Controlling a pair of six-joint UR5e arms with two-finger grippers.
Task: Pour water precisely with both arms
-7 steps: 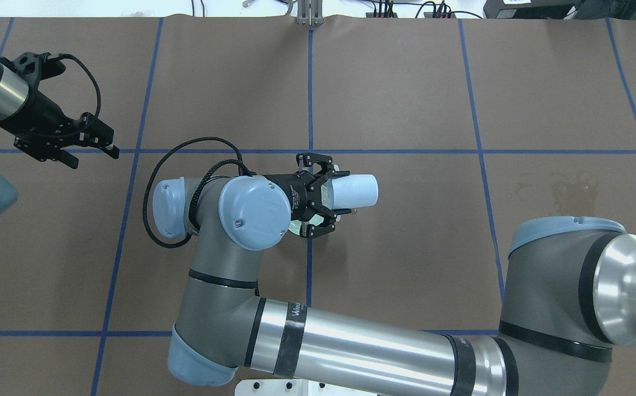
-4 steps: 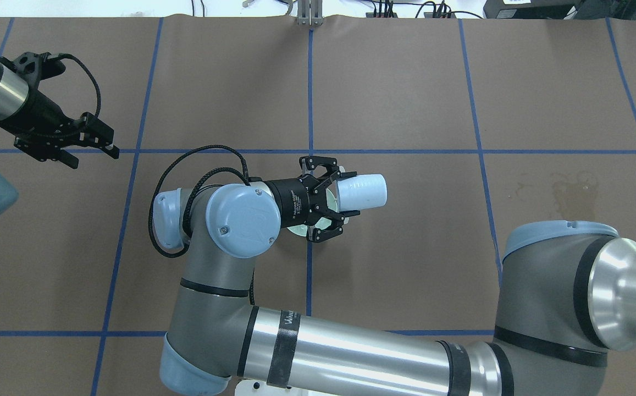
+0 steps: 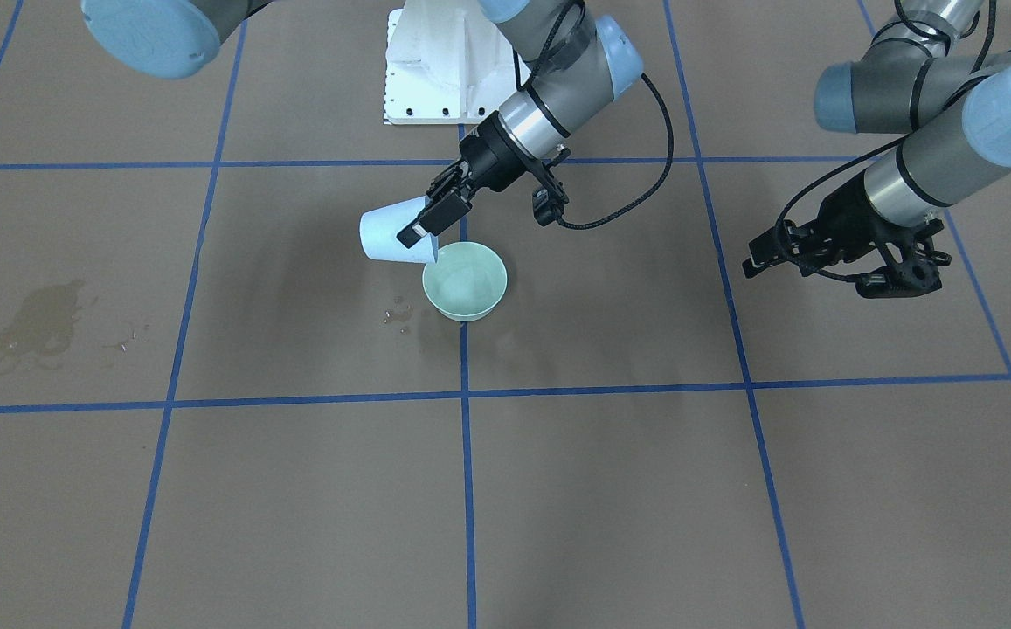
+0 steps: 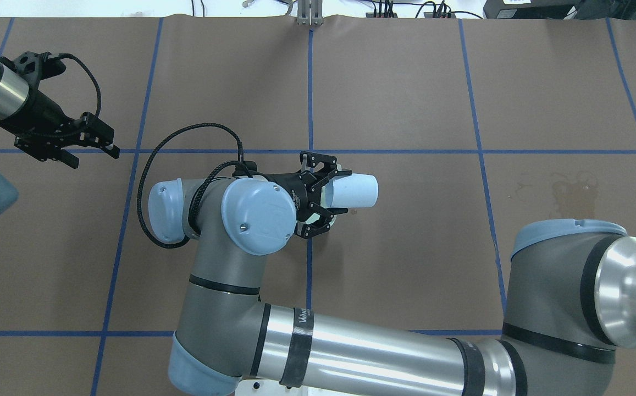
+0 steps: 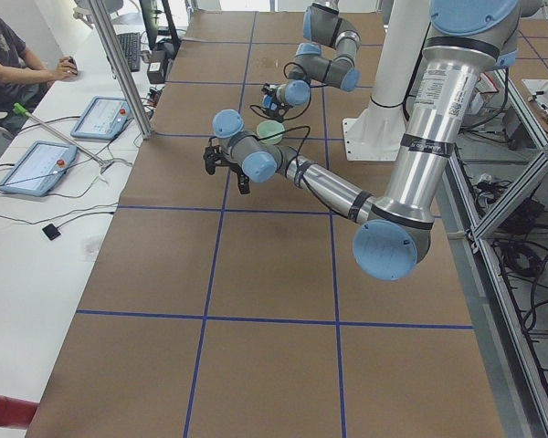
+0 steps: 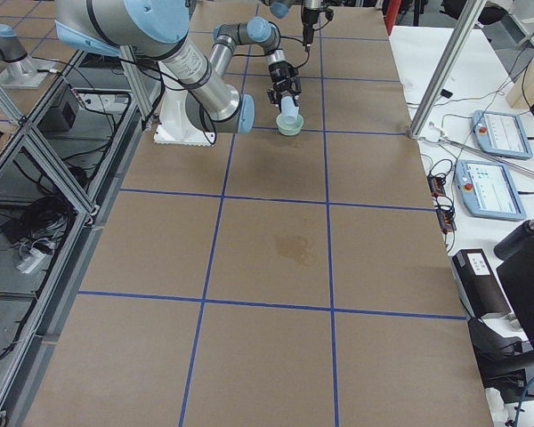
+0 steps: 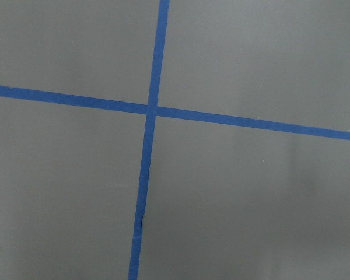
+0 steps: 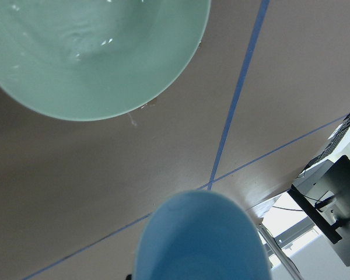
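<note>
Brown paper covers the table (image 3: 557, 489), ruled into big squares by blue tape (image 3: 467, 454). Nearest the robot's base, the right arm (image 4: 361, 352) reaches forward across the middle line. Its right gripper (image 4: 342, 192) is clamped on a light blue cup (image 3: 387, 234), 1 finger on each side of its body. The cup is tipped past level, with its closed bottom raised and its mouth down at the rim of a pale green bowl (image 3: 465, 281) that stands on the tape line. The water (image 8: 87, 44) lies in the bowl as a shallow film, showing only as glints in the right wrist view; no stream is visible. A few drops (image 3: 398, 313) sit on the paper just beside the bowl, and a darker stain (image 3: 33, 328) lies well apart. Off to the side, the left arm (image 3: 933, 166) hangs over bare paper. Its left gripper (image 4: 93, 154) has its fingers apart and nothing between them.

The pour looks nearly done. To finish cleanly, the lip should sit over the bowl's inside rather than at its edge. The wrist should roll slowly, and the cup should be righted above the bowl so the last drops fall in.

White lettering runs along the right gripper's black body, and a black band on the forearm carries a word beginning with "W". Neither can be read in full.
</note>
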